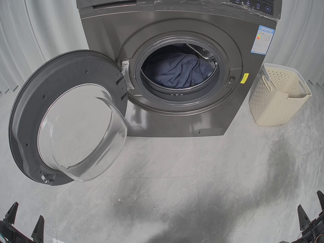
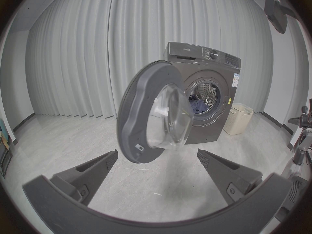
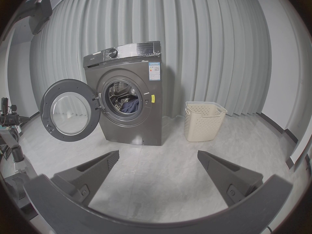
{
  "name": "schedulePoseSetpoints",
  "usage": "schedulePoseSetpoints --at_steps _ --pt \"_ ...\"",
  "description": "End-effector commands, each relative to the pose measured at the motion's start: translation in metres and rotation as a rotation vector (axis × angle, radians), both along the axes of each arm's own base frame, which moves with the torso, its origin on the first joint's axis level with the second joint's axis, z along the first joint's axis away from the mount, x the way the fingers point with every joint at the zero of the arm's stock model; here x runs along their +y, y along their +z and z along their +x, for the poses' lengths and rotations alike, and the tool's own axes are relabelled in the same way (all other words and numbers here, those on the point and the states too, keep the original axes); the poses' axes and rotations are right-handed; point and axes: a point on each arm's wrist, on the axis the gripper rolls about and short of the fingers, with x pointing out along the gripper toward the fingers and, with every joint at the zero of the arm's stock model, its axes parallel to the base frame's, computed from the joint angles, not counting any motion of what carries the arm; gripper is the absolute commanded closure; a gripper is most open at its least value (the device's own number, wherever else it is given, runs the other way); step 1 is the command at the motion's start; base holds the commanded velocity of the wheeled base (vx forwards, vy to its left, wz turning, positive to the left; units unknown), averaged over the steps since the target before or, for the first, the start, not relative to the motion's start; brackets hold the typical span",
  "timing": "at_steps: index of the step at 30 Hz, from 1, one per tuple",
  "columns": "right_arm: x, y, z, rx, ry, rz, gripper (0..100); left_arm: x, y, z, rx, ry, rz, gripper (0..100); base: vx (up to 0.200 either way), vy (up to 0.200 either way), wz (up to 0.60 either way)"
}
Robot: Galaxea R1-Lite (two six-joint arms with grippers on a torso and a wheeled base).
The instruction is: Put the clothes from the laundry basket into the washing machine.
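Note:
A grey front-loading washing machine (image 1: 175, 21) stands ahead with its round door (image 1: 67, 115) swung wide to the left. Dark blue clothes (image 1: 177, 70) lie inside the drum. A cream perforated laundry basket (image 1: 278, 93) stands on the floor to the machine's right; no cloth shows over its rim. My left gripper (image 1: 25, 220) sits low at the near left, open and holding nothing. My right gripper (image 1: 312, 208) sits low at the near right, open too. From the wrist views I see the machine (image 2: 204, 91) (image 3: 126, 95), the clothes (image 2: 199, 105) (image 3: 130, 105) and the basket (image 2: 239, 118) (image 3: 204, 121) well beyond the fingers.
Pale grey floor (image 1: 189, 179) stretches between me and the machine. A white pleated curtain (image 1: 37, 27) hangs behind it. The open door juts out over the floor on the left. My own other arm and body show at the side of each wrist view.

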Motion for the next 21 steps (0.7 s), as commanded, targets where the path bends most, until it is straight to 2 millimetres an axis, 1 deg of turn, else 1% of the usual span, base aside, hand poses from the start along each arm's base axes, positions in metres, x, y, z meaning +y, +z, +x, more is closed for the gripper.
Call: schedulePoseSetpoints --at_steps 1,9,20,21 --pt "0.0 -0.0051 0.0003 0.004 0.001 -0.001 0 0.0 -0.0042 0.0004 0.006 0.0 0.0 0 0.0 0.2 0.0" --pt "0.0 -0.0051 0.0003 0.004 0.001 -0.001 0 0.0 -0.0042 0.0004 0.006 0.003 0.001 0 0.0 0.2 0.0" --pt "0.0 -0.0051 0.0003 0.004 0.001 0.001 0 0.0002 -0.0039 0.0003 -0.003 0.023 0.04 0 0.0 0.0 0.0" --pt "0.0 -0.0051 0.0003 0.004 0.001 -0.001 0 0.0004 0.0031 -0.0011 -0.043 0.031 0.031 0 0.0 0.0 0.0"
